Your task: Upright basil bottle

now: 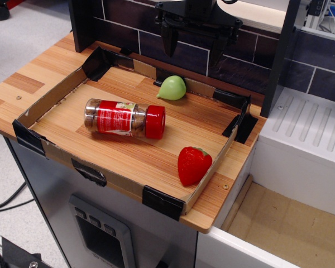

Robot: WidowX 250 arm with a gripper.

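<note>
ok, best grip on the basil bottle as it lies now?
Grip the basil bottle across its labelled middle, coming straight down from above. It lies on its side, red cap toward the strawberry, so the round body gives two opposing sides for the fingers. Tray floor is bare around it. The gripper hangs open behind the tray, above the green fruit.

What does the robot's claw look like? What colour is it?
The gripper is all black. It has a chunky, blocky body at the top of the picture and two flat, tapering fingers pointing down. No cables or markings show on it, and the arm above is cut off.
</note>
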